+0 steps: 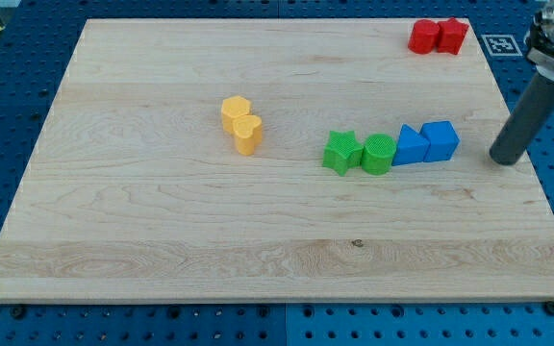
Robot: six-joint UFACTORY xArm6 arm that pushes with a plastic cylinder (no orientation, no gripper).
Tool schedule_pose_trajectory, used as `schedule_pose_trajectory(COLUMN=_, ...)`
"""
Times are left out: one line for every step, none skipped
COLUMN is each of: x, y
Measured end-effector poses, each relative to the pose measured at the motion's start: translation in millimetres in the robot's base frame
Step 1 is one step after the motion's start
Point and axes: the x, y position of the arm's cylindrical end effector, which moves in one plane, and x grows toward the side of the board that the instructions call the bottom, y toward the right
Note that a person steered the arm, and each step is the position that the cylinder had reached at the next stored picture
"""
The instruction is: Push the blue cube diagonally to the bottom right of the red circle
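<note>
The blue cube sits right of centre on the wooden board, touching a second blue block on its left. The red circle is at the view's top right, touching another red block on its right. My tip is on the board near the right edge, a short way to the right of the blue cube and slightly lower, not touching it.
A green star and a green round block stand in a row left of the blue blocks. Two yellow blocks touch each other left of centre. The board's right edge is just beyond my tip.
</note>
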Motion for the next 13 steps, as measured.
schedule_pose_trajectory(x=18, y=-1)
schedule_pose_trajectory(x=30, y=-15)
schedule_pose_trajectory(x=31, y=-56)
schedule_pose_trajectory(x=27, y=-85)
schedule_pose_trajectory(x=-7, y=-85)
schedule_pose_trajectory(x=-13, y=-85)
schedule_pose_trajectory(x=-21, y=-89)
schedule_pose_trajectory(x=-25, y=-84)
schedule_pose_trajectory(x=-39, y=-77)
schedule_pose_trajectory(x=-48, y=-62)
schedule_pose_trajectory(x=-57, y=-51)
schedule_pose_trajectory(x=-63, y=-37)
schedule_pose_trajectory(x=-69, y=-37)
